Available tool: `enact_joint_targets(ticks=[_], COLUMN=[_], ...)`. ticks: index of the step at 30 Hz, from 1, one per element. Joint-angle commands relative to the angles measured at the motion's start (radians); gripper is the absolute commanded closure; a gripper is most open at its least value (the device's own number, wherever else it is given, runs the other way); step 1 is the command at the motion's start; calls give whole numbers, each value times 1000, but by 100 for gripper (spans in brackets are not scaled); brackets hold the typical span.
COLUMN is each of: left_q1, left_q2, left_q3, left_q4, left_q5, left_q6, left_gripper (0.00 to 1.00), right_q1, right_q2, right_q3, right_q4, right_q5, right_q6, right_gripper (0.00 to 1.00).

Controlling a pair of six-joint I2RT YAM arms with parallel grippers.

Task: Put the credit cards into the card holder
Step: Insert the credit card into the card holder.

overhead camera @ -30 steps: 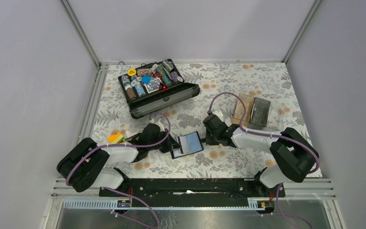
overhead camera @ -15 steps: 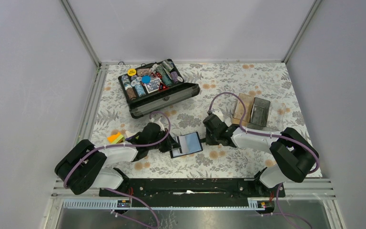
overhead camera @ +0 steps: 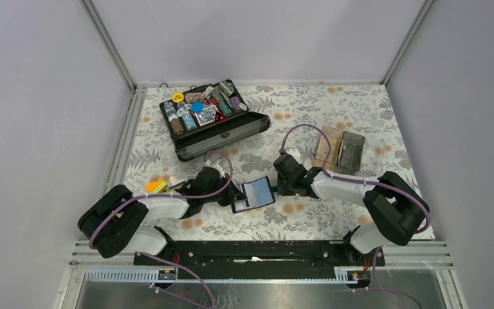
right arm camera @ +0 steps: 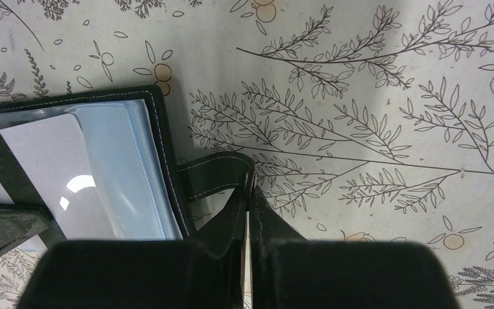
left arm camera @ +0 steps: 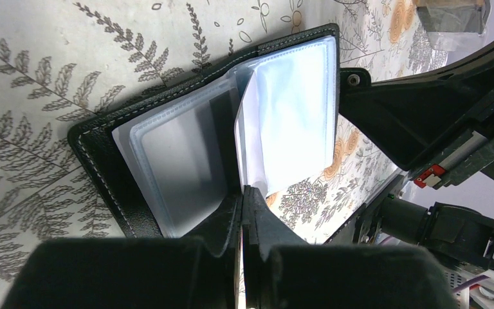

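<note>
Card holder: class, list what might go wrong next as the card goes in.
1. The right gripper pins the holder only by its thin strap; a push might swing or slide it.
2. The card in the left gripper meets loose sleeves; it could buckle or slip between them, not into a pocket.

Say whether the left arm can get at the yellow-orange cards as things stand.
Probably not at once: the left gripper is closed at the card holder, and the yellow-orange cards lie back beside the left arm.
</note>
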Motion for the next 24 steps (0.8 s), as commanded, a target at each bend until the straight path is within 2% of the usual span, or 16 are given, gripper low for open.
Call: enact_joint_targets(ticks=[1,16,24], left_q1=[-26,-28,-28], left_q2=[32,-51,-63], left_q3=[10,-47,-63], left_q4=[35,-5,-2], left_q5=[-54,-145,-147], left_q6=[-25,-136,-161], left_gripper=[100,100,100], right_q1=[19,20,21], right_q2=[36,42,51], right_q3=[12,17,23], right_q4=[-38,-72,-75], right_q5=[16,54,52], right_q6=[0,2,6], right_gripper=[100,100,100])
